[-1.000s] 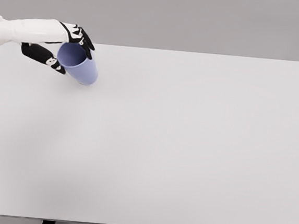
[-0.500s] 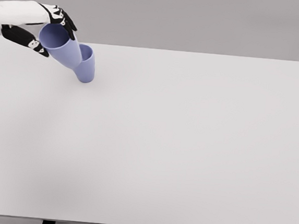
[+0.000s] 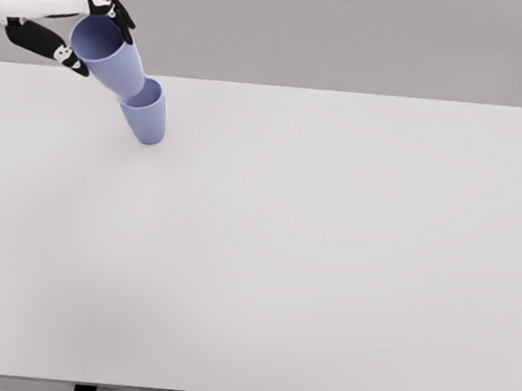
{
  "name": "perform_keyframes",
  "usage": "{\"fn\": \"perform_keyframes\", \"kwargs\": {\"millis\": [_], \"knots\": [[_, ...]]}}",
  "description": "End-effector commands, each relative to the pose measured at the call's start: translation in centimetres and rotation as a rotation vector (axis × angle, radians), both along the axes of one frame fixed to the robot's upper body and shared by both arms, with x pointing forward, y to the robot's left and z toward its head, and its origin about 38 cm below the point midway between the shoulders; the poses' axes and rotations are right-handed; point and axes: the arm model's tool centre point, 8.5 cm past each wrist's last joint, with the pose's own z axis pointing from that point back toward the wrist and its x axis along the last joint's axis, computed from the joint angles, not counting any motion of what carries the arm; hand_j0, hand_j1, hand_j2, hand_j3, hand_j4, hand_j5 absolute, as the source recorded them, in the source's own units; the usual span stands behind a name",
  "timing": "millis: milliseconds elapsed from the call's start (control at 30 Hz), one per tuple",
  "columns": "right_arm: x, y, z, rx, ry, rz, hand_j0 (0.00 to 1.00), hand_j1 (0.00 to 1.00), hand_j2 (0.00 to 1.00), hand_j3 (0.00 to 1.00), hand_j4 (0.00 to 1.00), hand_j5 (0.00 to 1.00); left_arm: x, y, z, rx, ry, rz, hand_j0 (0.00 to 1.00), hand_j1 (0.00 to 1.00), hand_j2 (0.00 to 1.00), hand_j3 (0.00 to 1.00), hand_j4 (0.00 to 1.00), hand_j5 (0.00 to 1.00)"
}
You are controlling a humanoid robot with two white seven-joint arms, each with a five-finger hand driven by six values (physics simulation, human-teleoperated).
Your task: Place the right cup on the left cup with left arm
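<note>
At the far left of your white tabletop [image 3: 329, 256], the left hand [image 3: 70, 23] comes in from the left edge with its black-and-white fingers [image 3: 117, 16] clamped around the rim of a periwinkle plastic cup [image 3: 109, 54]. You see this held cup tilted, mouth toward the upper left, its base still above the upper-left rim of a second matching periwinkle cup [image 3: 146, 117], which stands on the table just below and to the right.
</note>
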Motion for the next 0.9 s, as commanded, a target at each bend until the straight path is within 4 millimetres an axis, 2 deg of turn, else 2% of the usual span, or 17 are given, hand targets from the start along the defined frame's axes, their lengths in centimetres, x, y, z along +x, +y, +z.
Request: {"fn": "perform_keyframes", "kwargs": {"millis": [0,233,467,867], "knots": [[0.0,0.0,0.0,0.0,0.0,-0.001,1.0,1.0,1.0,1.0,1.0,1.0,0.9,-0.5,-0.7,-0.017,0.016,0.011,0.46,0.46,0.46,0.46,0.46,0.46],[0.0,0.0,0.0,0.0,0.0,0.001,1.0,1.0,1.0,1.0,1.0,1.0,1.9,-1.0,-1.4,-0.025,0.029,0.025,0.46,0.46,0.46,0.46,0.46,0.46],[0.0,0.0,0.0,0.0,0.0,0.001,1.0,1.0,1.0,1.0,1.0,1.0,3.0,-0.3,-1.7,0.015,0.028,0.069,0.46,0.46,0.46,0.46,0.46,0.46],[0.0,0.0,0.0,0.0,0.0,0.001,1.0,1.0,1.0,1.0,1.0,1.0,3.2,-1.2,-2.0,0.011,0.033,0.053,0.46,0.46,0.46,0.46,0.46,0.46]]}}
